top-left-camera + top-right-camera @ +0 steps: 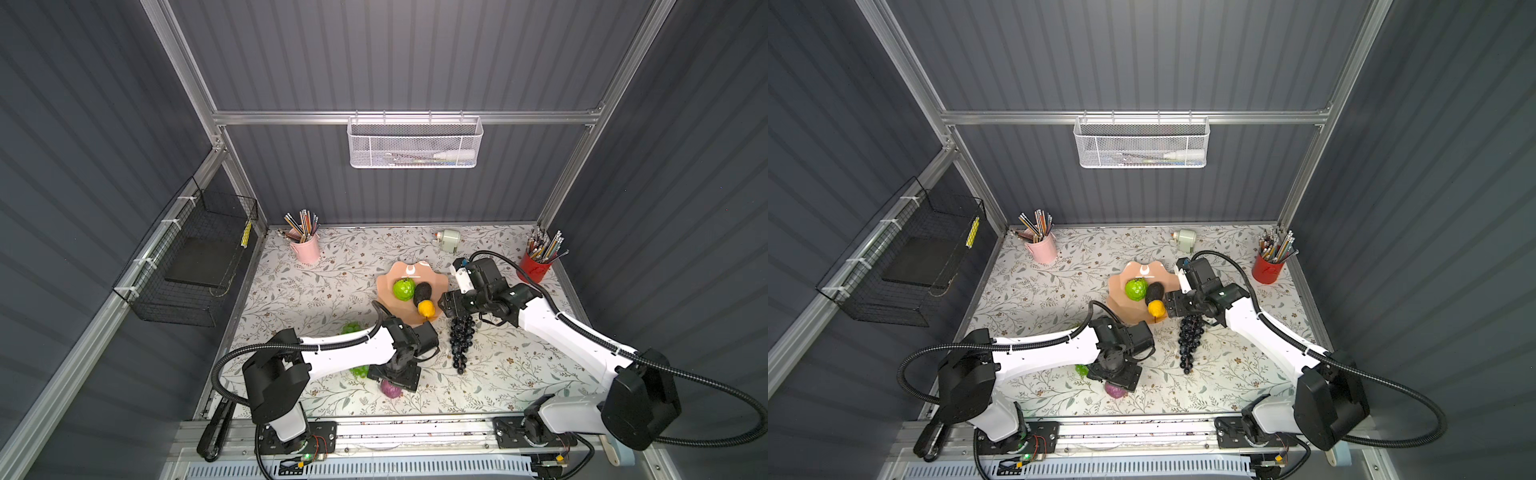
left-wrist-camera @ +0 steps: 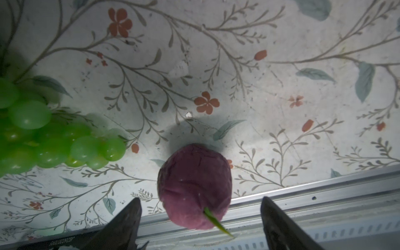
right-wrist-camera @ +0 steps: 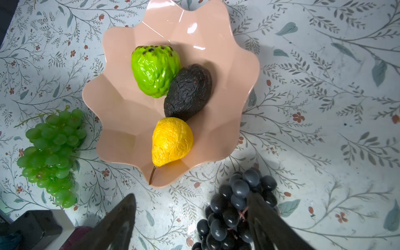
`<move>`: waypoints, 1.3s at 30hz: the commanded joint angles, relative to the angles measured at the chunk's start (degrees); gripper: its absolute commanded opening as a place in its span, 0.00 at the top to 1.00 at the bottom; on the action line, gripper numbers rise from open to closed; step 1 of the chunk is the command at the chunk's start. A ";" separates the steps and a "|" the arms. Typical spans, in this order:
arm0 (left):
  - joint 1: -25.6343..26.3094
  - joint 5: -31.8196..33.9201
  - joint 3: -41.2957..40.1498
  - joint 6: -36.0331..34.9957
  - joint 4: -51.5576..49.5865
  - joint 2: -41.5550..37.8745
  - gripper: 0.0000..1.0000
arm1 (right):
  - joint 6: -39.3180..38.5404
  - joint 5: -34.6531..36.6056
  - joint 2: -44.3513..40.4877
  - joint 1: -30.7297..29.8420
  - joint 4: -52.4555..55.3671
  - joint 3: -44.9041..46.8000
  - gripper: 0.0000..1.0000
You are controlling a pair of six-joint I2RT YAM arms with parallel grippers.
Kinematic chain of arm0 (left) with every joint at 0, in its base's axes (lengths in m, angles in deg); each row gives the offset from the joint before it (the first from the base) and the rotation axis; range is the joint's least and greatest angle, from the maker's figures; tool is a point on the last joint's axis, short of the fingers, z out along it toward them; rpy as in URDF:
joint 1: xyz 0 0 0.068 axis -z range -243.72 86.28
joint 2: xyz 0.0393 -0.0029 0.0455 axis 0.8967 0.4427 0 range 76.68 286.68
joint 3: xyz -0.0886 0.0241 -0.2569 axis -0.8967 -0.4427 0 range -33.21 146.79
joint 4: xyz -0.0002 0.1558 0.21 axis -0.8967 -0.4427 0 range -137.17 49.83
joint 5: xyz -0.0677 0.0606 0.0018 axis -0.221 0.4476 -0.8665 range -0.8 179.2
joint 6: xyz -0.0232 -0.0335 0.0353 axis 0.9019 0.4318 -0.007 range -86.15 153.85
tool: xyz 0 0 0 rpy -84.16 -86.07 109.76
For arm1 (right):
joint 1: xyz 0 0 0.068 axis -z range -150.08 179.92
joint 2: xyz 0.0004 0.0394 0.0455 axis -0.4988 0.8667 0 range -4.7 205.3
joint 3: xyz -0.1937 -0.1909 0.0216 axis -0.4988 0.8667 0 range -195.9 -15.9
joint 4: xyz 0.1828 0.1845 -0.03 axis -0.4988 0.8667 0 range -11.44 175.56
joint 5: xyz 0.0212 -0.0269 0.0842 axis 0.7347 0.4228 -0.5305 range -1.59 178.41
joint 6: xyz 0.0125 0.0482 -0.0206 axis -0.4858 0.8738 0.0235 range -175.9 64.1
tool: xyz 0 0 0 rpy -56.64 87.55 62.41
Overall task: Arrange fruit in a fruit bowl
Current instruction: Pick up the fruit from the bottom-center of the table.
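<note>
L pincer (image 2: 200,198) open astride purple fruit (image 2: 194,181), gaps both sides.

Your floral-print worktop (image 1: 316,291) carries the salmon-pink fruit bowl (image 1: 432,276) near its middle. In front of the bowl lie the green grape bunch (image 3: 52,155) to its left and the dark grape bunch (image 1: 460,345) to its right, with the small purple fruit (image 2: 194,186) farther forward. Behind the bowl stand a pink pencil cup (image 1: 306,249) far left, a red pencil cup (image 1: 534,268) far right, and a pale green device (image 1: 451,240) between them.
</note>
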 commanded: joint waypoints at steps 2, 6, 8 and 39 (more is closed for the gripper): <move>0.08 -0.38 -2.52 1.17 -0.05 1.43 0.13 | 0.70 -0.96 0.88 0.14 -1.62 0.74 0.19; 0.05 -0.12 -4.08 1.72 3.54 1.36 0.14 | 0.70 -1.16 1.64 0.16 -1.86 0.59 0.19; 0.05 0.05 -4.30 1.86 4.28 2.43 0.18 | 0.70 -1.47 2.00 0.14 -1.85 0.54 0.19; -18.37 -1.45 22.82 -14.09 1.28 5.23 0.59 | -0.45 -0.80 -2.96 0.29 0.42 -0.26 0.23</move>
